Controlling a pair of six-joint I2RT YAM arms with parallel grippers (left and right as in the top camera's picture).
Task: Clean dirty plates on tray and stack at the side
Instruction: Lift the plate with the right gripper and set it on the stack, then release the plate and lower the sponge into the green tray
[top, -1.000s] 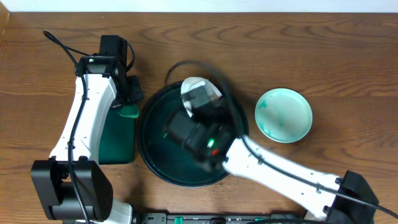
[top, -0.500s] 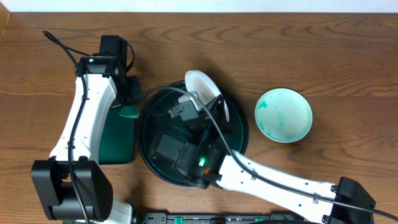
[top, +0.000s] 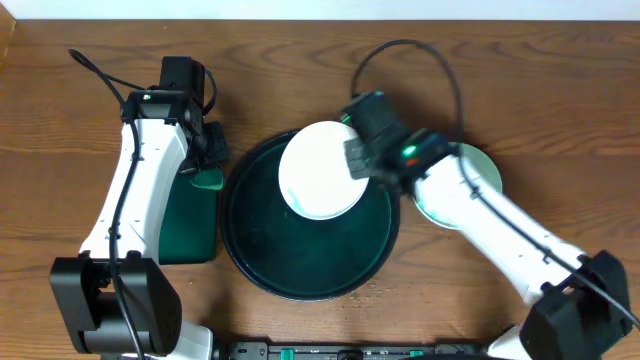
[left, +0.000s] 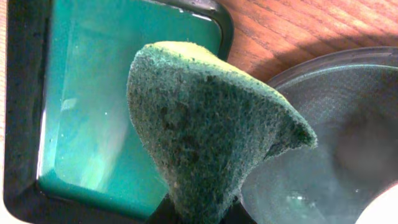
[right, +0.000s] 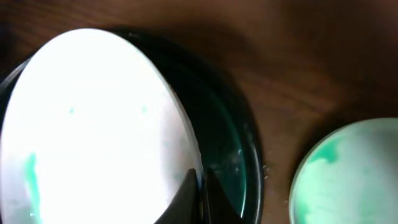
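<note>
- Right fingers (top: 354, 160) clenched on the rim of a white plate (top: 318, 170), held over the tray's (top: 300, 270) far half.
- Left fingers (top: 212, 160) clenched on a green sponge (left: 205, 124) at the tray's left edge, above the small rectangular tray (left: 18, 93).
- Second plate (right: 348, 174), teal-smeared, sits on the table (top: 560, 80) just right of the tray. I judge it uncleaned.
- I see no stack and only two plates, so I'd call it early to mid task.
- Right wrist shows faint teal marks on the held plate; overhead shows a teal mark on it too.

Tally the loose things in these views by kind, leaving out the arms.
Plates: 2 (white plate, teal-smeared plate)
Trays: 2 (round tray, rectangular tray)
Sponge: 1
Total: 5
</note>
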